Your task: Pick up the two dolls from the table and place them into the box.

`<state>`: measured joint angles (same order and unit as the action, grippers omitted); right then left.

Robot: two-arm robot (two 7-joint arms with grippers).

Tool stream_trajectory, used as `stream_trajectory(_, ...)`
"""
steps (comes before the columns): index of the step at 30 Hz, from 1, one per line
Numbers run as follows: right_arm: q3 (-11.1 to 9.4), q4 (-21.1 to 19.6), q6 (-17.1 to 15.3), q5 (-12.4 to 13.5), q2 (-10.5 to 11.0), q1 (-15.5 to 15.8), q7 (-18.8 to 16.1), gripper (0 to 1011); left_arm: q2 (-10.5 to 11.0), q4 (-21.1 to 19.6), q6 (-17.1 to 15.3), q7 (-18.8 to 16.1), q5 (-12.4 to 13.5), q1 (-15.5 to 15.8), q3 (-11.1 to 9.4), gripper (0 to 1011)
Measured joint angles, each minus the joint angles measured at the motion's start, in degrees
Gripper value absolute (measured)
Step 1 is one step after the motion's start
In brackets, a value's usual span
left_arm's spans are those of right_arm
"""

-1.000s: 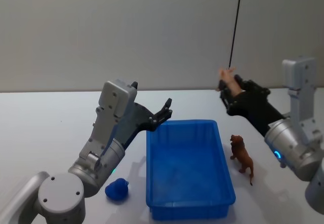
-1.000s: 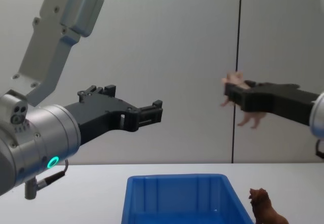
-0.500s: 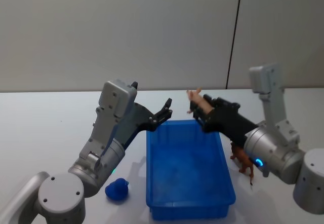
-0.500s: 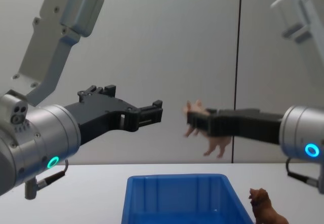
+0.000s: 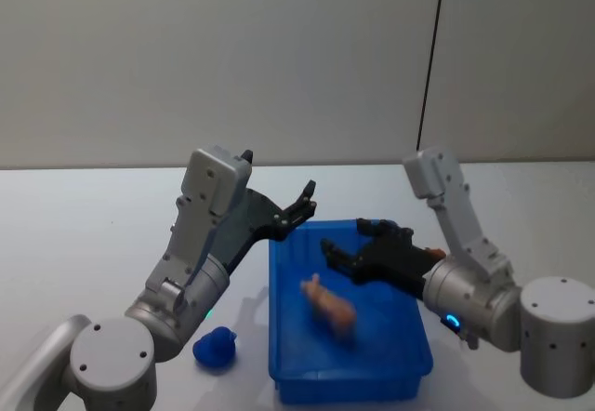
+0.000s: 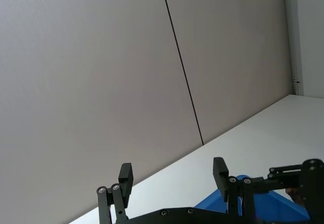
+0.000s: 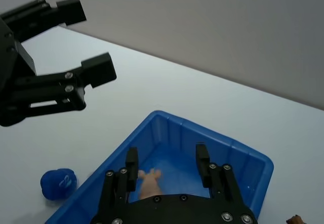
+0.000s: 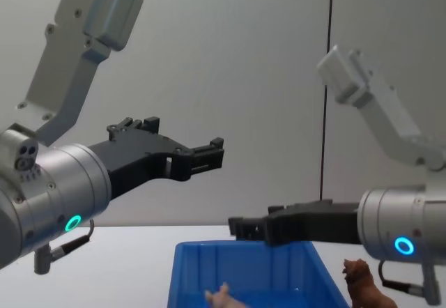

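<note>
my right gripper (image 5: pixel 333 254) gapes over the blue plastic bin (image 5: pixel 349 372), left gripper (image 5: pixel 309 199) parked beside it, apart; i'd pinch the torso of the shaggy reddish-brown figurine (image 8: pixel 364 287) (light, rigid, probably).

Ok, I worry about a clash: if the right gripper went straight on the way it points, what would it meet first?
Probably the box's far left wall: the open right gripper points slightly down across the box toward it, just above the rim. Depth is unclear, so it might pass over it.
</note>
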<state>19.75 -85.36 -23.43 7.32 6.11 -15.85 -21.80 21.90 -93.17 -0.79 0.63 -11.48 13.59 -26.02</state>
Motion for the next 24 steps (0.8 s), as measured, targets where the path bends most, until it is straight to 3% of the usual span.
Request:
stream_trajectory(12, 0.1, 0.1, -1.9, -0.9, 0.1, -0.2, 0.0, 993, 0.0, 0.0, 0.0, 0.0, 0.0, 0.0, 0.0, 1001)
stream_trajectory(19, -1.6, -2.2, -1.4, 0.9, 1.7, 0.4, 1.6, 1001, 0.0, 0.0, 0.0, 0.0, 0.0, 0.0, 0.0, 1001)
stream_trajectory(24, -3.9, -5.3, -1.5, 3.2, 4.3, 1.9, 3.2, 1001, 0.0, 0.0, 0.0, 0.0, 0.0, 0.0, 0.0, 1001)
